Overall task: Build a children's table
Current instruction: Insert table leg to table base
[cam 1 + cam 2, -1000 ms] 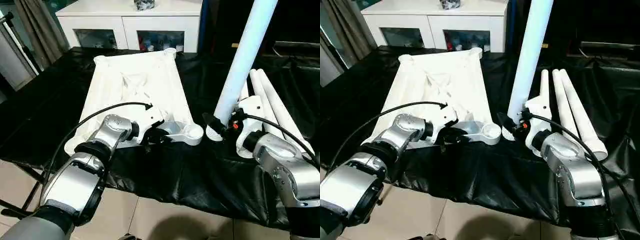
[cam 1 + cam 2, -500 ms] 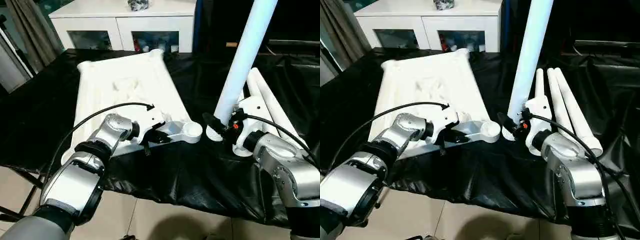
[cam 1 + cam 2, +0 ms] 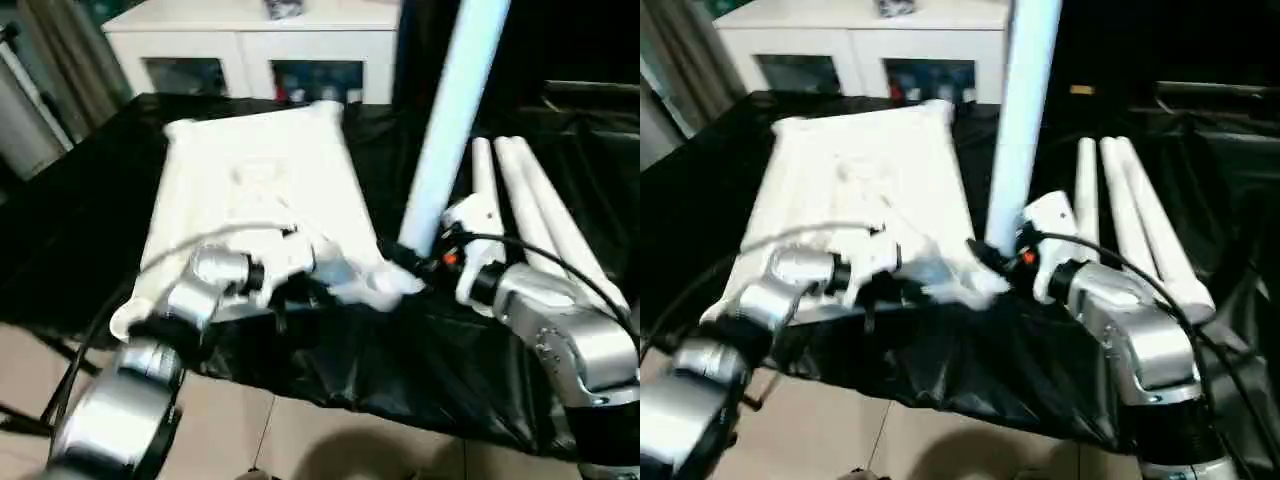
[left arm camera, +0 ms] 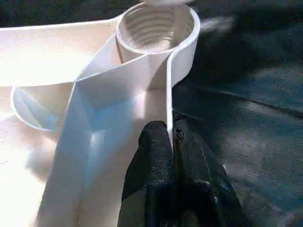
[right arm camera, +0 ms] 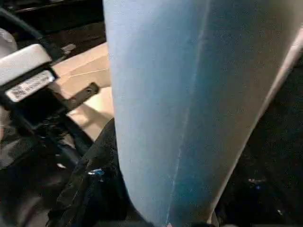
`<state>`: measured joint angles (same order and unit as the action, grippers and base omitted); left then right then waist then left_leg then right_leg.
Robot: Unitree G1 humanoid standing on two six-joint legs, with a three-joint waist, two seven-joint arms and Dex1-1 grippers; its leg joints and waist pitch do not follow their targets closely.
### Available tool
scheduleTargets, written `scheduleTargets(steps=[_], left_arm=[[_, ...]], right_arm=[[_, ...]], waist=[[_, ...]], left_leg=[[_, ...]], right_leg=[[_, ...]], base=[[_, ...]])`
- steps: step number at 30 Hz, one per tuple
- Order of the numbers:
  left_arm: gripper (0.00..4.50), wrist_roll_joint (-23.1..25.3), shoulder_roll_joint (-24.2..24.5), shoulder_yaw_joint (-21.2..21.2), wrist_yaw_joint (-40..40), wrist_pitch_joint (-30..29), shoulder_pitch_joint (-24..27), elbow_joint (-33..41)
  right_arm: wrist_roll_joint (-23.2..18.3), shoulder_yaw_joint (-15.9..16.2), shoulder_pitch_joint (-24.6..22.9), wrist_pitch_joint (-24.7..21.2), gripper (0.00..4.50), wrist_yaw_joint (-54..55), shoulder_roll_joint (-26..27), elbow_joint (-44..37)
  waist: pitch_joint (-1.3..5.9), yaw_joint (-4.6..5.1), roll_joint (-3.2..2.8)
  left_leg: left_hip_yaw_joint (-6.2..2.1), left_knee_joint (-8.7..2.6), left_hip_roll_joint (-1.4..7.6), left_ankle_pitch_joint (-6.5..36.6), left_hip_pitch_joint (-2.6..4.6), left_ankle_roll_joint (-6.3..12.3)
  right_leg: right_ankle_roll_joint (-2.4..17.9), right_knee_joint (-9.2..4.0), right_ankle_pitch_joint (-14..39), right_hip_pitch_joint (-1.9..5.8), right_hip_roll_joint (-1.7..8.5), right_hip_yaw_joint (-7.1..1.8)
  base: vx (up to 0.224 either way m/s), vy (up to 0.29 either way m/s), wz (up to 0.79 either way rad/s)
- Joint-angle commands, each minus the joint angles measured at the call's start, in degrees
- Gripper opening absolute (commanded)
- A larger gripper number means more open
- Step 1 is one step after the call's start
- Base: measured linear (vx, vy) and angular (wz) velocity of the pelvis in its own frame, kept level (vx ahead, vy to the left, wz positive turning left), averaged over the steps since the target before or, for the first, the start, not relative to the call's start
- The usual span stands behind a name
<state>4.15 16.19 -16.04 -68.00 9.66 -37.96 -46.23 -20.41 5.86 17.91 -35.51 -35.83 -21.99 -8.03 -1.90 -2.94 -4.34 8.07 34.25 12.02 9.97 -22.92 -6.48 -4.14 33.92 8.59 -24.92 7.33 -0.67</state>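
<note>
One leg point(image 3: 450, 120) stands near upright in the right gripper point(image 3: 415, 262), its foot just at three o'clock of the near corner socket point(image 4: 156, 26). The left gripper point(image 4: 171, 142) pinches the thin rim of the tabletop point(image 3: 250, 190), which lies ribbed side up on the black table point(image 3: 70, 230). Three spare legs point(image 3: 530, 210) lie further toward three o'clock; no writing is legible.

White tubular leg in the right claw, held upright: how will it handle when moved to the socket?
The long white tubular plastic leg looks stiff, likely light for its length. Gripped near its lower end by the right claw, it may lever and sway. Its smooth round surface could slip or twist. Laid down, like the spare white legs, it would probably roll.
</note>
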Motion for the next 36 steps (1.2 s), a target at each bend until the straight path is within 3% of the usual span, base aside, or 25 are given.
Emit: scheduleTargets(steps=[1,3,5,7,8,9,19,28,36], left_arm=[[0.0,0.4,1.0,-0.4,1.3,-1.9,2.8,1.5],[0.0,0.4,1.4,-0.2,1.5,-2.7,3.6,2.7],[0.0,0.0,2.0,0.3,1.6,-3.9,4.7,4.5],[0.0,-0.5,2.6,0.5,1.2,-5.5,6.0,7.4],[0.0,-1.2,3.1,0.8,0.5,-7.0,7.0,10.0],[0.0,-1.3,3.2,0.9,0.4,-7.3,7.2,10.5],[0.0,-2.7,4.2,0.3,-1.7,-11.6,7.9,15.6],[0.0,-2.4,3.9,0.6,-1.1,-13.7,6.5,14.8],[0.0,-2.6,3.9,0.6,-1.6,-15.1,5.8,15.4]], right_arm=[[-0.4,1.4,-0.2,-0.9,1.92,-1.1,0.0,-1.5],[-0.3,2.0,-0.3,-1.2,1.92,-1.6,-0.2,-1.5],[0.0,2.7,-0.2,-1.0,1.92,-2.2,-0.5,-1.1],[0.5,3.1,0.1,-0.8,1.92,-2.6,-0.8,-0.5],[1.2,3.1,0.6,0.1,1.92,-2.7,-0.9,0.8],[1.3,3.0,0.7,0.4,1.92,-2.6,-1.0,1.2],[2.1,2.8,1.7,2.8,1.92,-2.3,0.5,6.6],[1.7,3.7,2.5,4.0,1.92,-2.7,3.1,10.0],[3.0,4.0,2.9,6.0,1.92,-3.2,3.8,13.0]], waist=[[3.82,-0.1,1.58],[3.5,-0.04,2.15],[3.58,0.12,3.16],[3.63,0.22,2.74],[3.62,0.5,3.42],[3.61,0.63,3.57],[3.81,0.74,3.72],[3.67,0.68,3.73],[3.53,0.73,3.63]], left_leg=[[2.17,-4.43,-1.21,13.2,0.59,2.95],[2.23,-4.76,-1.17,14.3,0.36,2.23],[2.26,-4.69,-1.18,14.6,0.35,1.79],[2.16,-4.76,-1.08,13.7,0.29,1.59],[2.24,-4.72,-1.13,12.7,0.17,1.87],[2.3,-4.7,-1.1,12.6,0.17,1.94],[2.55,-4.17,-1.24,9.9,0.33,3.24],[2.55,-4.11,-1.34,9.2,0.45,3.54],[2.51,-4.25,-1.3,11.0,0.51,3.05]], right_leg=[[13.2,-3.23,12.0,3.59,-1.82,1.33],[11.5,-3.54,14.9,3.34,-1.82,1.26],[10.4,-3.61,16.7,3.32,-1.74,1.2],[9.8,-3.51,16.3,3.25,-1.62,1.15],[9.9,-3.42,15.0,3.21,-1.74,1.17],[9.9,-3.44,14.9,3.15,-1.73,1.15],[12.2,-2.9,9.1,3.24,-1.94,1.14],[13.4,-2.69,6.4,3.45,-2.1,1.19],[13.4,-2.86,8.4,3.34,-2.03,1.21]], base=[[0.0,0.0,0.0],[0.0,0.0,0.0],[0.0,0.0,0.0],[0.0,0.0,0.0],[0.0,0.0,0.0],[0.0,0.0,0.0],[0.0,0.0,0.0],[0.0,0.0,0.0],[0.0,0.0,0.0]])
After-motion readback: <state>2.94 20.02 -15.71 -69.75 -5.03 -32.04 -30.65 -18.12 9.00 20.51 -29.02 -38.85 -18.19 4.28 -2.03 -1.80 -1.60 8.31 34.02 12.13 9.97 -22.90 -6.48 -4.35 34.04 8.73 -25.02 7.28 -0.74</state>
